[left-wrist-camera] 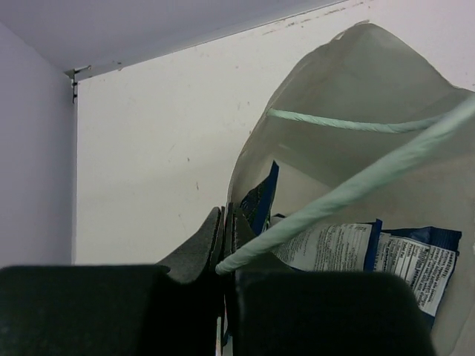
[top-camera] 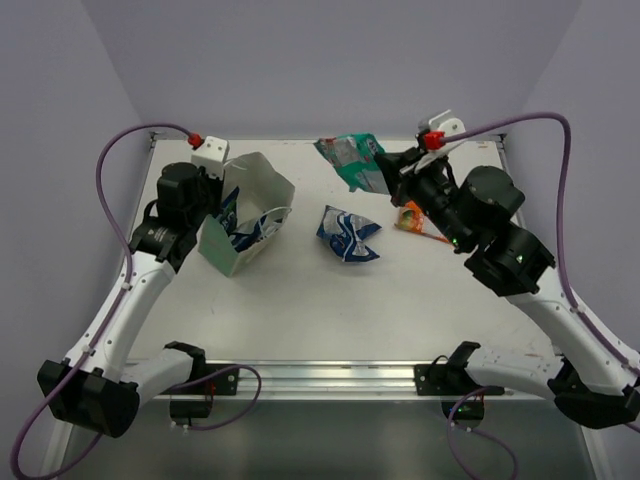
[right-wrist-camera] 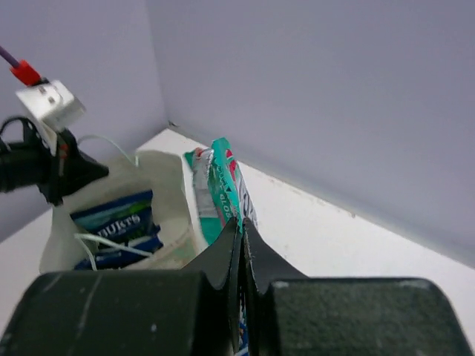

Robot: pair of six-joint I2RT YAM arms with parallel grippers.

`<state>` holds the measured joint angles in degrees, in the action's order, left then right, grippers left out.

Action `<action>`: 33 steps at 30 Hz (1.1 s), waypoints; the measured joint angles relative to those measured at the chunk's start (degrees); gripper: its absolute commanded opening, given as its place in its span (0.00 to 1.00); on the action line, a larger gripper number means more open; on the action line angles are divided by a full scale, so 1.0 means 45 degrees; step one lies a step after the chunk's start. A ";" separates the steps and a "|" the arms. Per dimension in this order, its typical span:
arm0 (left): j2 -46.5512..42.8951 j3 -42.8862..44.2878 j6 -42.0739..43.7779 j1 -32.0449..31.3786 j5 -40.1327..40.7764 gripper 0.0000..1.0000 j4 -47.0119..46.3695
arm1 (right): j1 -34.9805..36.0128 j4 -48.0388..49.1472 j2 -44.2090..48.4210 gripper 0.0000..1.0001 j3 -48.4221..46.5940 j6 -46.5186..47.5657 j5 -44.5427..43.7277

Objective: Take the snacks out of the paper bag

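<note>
The green paper bag (top-camera: pixel 228 247) stands tilted at the left of the table, its whitish inside (left-wrist-camera: pixel 356 96) open. My left gripper (top-camera: pixel 216 200) is shut on the bag's rim (left-wrist-camera: pixel 228 222), next to a loop handle (left-wrist-camera: pixel 349 193). Blue-and-white packets (top-camera: pixel 246 233) lie inside the bag, and they show in the left wrist view (left-wrist-camera: pixel 401 256) and the right wrist view (right-wrist-camera: pixel 115 219). My right gripper (top-camera: pixel 388 172) is shut on the teal-green packet (top-camera: pixel 350 157) and holds it above the table's far side (right-wrist-camera: pixel 241 222). One blue packet (top-camera: pixel 348 235) lies mid-table. The orange packet (top-camera: pixel 410 217) lies partly hidden under my right arm.
Purple walls close in the table at the back and on both sides. The table's metal front rail (top-camera: pixel 330 375) runs between the arm bases. The left wrist's white camera block (right-wrist-camera: pixel 48 104) sits above the bag (right-wrist-camera: pixel 159 182).
</note>
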<state>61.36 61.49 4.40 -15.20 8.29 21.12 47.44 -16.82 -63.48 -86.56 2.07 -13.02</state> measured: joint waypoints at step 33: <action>-0.0155 -0.1700 0.3842 0.0000 -0.3706 0.00 -0.3186 | 0.0151 -0.0539 0.0005 0.67 0.7193 -0.2963 0.4022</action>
<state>60.66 53.84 21.69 -15.20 -8.38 6.79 48.12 -19.25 -63.46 -54.19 -11.27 5.08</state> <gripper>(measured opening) 0.034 0.660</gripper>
